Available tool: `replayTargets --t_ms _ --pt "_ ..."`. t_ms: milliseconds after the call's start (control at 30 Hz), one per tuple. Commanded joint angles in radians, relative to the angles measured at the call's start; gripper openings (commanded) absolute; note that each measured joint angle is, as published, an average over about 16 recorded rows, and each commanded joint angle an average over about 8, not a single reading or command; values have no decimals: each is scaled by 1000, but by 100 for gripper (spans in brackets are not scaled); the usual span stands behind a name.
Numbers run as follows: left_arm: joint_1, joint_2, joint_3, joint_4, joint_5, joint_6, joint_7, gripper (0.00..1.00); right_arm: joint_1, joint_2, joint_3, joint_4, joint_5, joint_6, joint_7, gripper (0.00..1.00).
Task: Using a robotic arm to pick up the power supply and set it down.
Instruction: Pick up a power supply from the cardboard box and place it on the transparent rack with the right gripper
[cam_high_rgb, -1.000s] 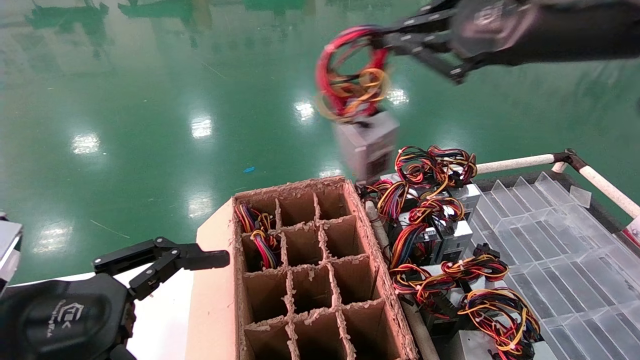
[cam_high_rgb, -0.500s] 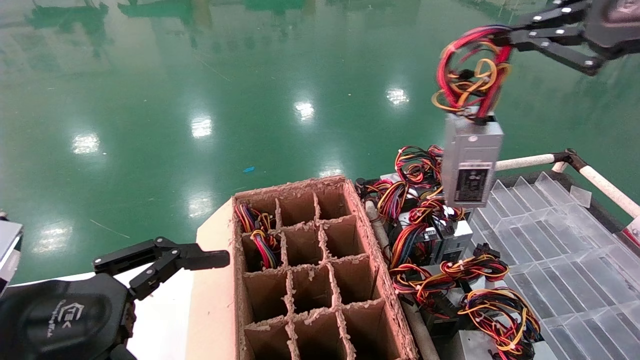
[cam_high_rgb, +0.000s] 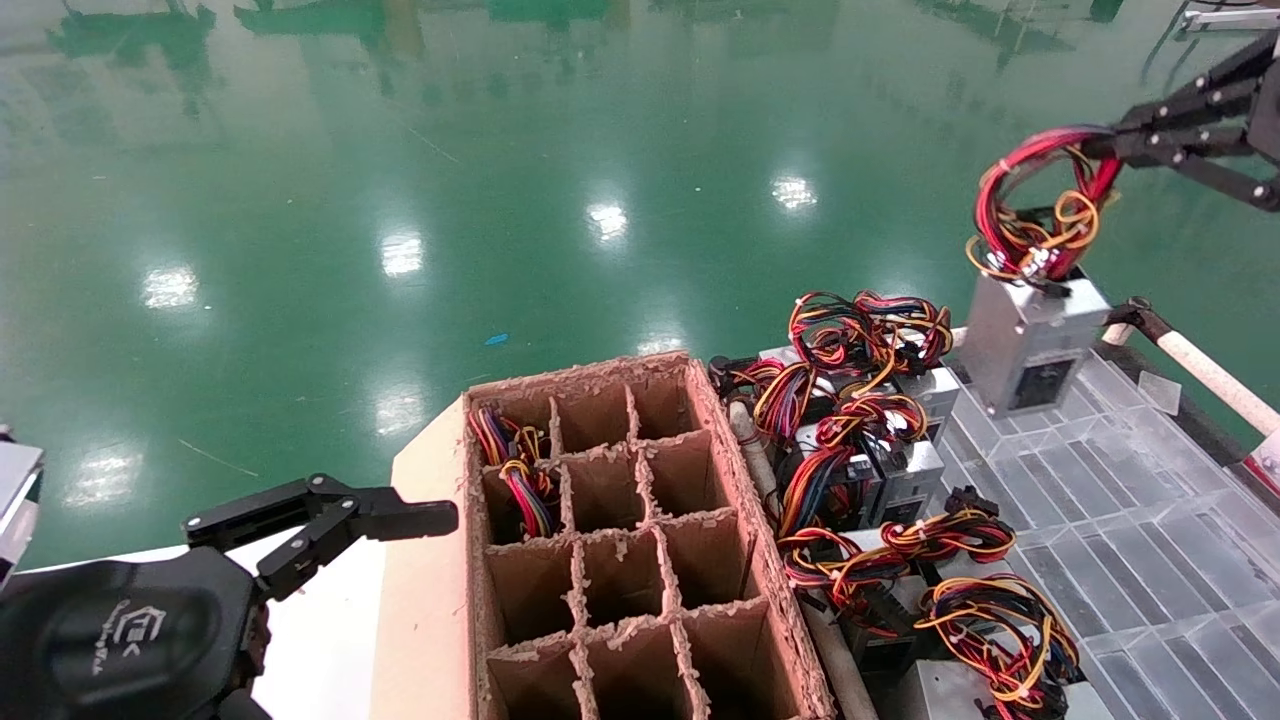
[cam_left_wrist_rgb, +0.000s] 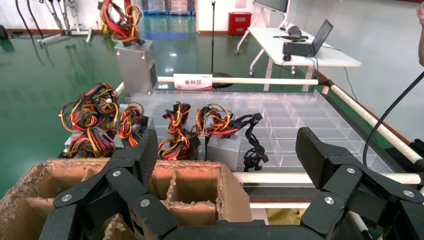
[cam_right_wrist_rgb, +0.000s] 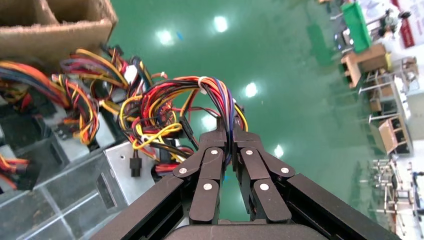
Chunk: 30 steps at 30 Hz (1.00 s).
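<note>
The power supply (cam_high_rgb: 1030, 345) is a silver-grey box with a looped bundle of mostly red wires (cam_high_rgb: 1040, 205). It hangs tilted at the right of the head view, its lower end just above the far left corner of the clear tray (cam_high_rgb: 1150, 500). Of my right arm only the gripper (cam_high_rgb: 1105, 150) shows, shut on the top of that wire loop. In the right wrist view the gripper (cam_right_wrist_rgb: 230, 137) pinches the wires (cam_right_wrist_rgb: 220, 97) and the power supply (cam_right_wrist_rgb: 125, 170) hangs below. My left gripper (cam_high_rgb: 420, 520) is parked open at the lower left.
A cardboard box (cam_high_rgb: 600, 378) with divider cells stands in the middle, with coloured wires (cam_high_rgb: 520, 470) in two far-left cells. Several other grey supplies with orange, yellow and black wires (cam_high_rgb: 860, 440) lie between box and tray. A white rail (cam_high_rgb: 1030, 325) borders the tray's far side.
My right gripper has carried the hanging power supply rightward and down, from above the cardboard box's far corner to over the tray's far left corner. The left arm has not moved.
</note>
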Motion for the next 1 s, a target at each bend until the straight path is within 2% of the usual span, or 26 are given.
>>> replayTargets --t_ms 33,667,833,1000 --pt "0 0 0 0 0 0 0 100 -5 1 -8 -8 -11 14 -5 0" --pt "0 0 0 0 0 0 0 100 -152 -38 -10 -70 -15 117 -15 0" --pt "0 0 0 0 0 0 0 100 -187 -52 -1 -72 -2 182 -14 0" --pt "0 0 0 0 0 0 0 100 -224 -72 10 -74 14 284 -10 0"
